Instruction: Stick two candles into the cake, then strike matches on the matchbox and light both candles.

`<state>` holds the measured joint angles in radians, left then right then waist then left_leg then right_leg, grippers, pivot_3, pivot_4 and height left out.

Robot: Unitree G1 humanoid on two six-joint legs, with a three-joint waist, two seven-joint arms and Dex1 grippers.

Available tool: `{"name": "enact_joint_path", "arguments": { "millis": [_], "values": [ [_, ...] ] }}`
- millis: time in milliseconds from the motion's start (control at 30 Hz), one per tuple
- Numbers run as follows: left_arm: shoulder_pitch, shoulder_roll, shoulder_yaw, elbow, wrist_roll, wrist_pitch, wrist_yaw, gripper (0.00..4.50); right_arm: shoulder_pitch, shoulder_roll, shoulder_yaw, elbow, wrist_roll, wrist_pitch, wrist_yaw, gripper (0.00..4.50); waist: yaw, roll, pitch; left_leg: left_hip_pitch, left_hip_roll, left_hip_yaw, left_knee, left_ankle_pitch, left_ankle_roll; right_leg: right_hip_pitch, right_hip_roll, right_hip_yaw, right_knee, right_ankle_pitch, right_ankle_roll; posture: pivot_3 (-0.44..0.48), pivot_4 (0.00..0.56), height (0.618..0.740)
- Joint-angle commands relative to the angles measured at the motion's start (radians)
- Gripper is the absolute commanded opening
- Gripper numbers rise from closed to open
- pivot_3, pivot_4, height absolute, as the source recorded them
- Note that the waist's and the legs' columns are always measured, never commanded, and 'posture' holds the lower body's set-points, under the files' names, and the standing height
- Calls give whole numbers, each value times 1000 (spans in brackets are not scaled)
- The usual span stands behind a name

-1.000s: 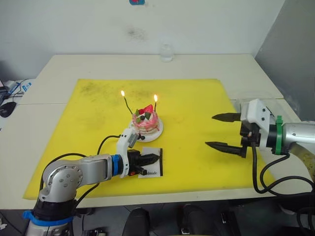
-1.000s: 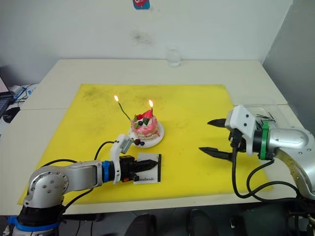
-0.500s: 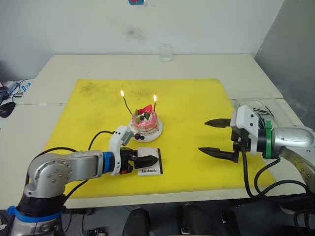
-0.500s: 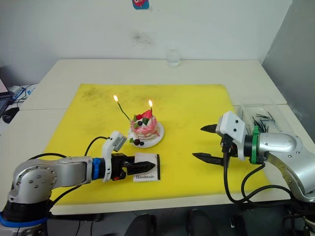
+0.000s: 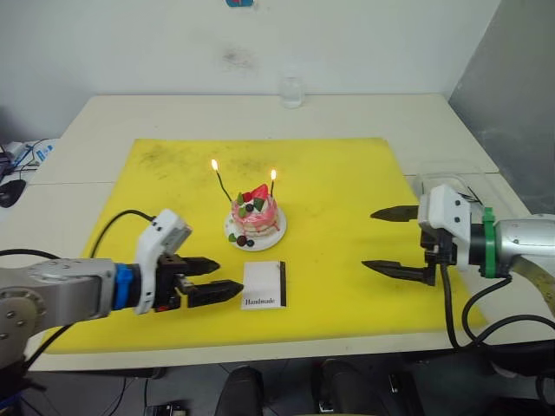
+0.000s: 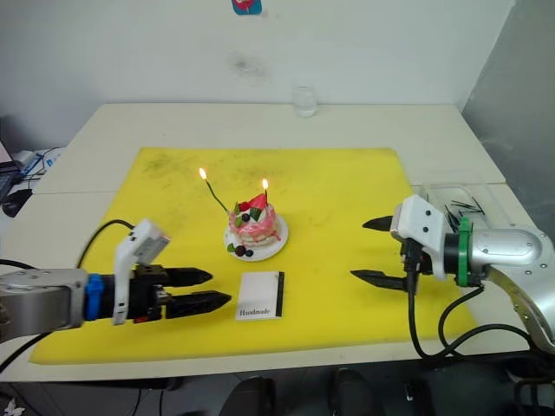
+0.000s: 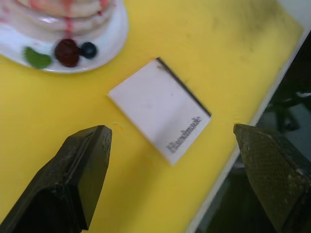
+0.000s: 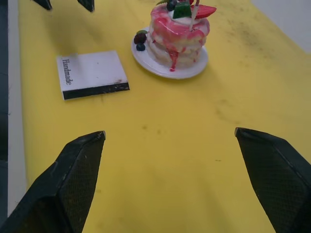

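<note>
Now, in your left eye view, both candles (image 5: 222, 181) burn in the cake (image 5: 256, 214) at centre frame, so lighting looks finished. The matchbox (image 5: 264, 284) lies below it, released; the left gripper (image 5: 222, 279) hovers lower left, spread, empty. In your right wrist view, the right gripper (image 8: 170, 174) gapes wide, level, holding nothing.

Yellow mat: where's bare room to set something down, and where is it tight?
Free: the mat between the cake and the open right gripper, and the far strip behind the candles. Tight: the near middle, where the matchbox lies just in front of the cake's plate, with the open left gripper beside it.
</note>
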<state>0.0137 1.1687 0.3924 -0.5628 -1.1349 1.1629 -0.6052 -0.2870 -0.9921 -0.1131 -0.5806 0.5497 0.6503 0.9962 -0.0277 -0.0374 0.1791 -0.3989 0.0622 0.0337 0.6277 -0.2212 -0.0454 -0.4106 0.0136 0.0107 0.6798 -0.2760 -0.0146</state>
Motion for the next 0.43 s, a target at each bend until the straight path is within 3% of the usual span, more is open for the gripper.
{"name": "enact_joint_path", "arguments": {
  "millis": [33,100,167,433],
  "values": [
    [133,43,68,54,350,-334,-180,4475,29,-56,-108,22,-5,-53,52,4500,2,3,1,0,0,0,0,0,0,0,-1,0,0,0,-1,0,150,740],
    [170,40,70,122,487,-481,-210,4475,53,-95,-155,48,1,-60,90,4500,4,3,1,0,0,0,0,0,0,0,-2,0,0,-1,-2,0,150,740],
    [166,25,68,175,542,-563,-248,4475,71,-126,-191,72,1,-72,121,4500,6,2,1,0,1,0,0,0,0,-1,-2,-1,0,-3,-6,0,150,740],
    [135,-7,70,223,539,-577,-379,4475,64,-182,-205,134,-7,-111,185,4500,6,2,1,-1,2,3,0,0,1,-2,-6,1,0,-1,-1,0,150,740]
  ]
}}
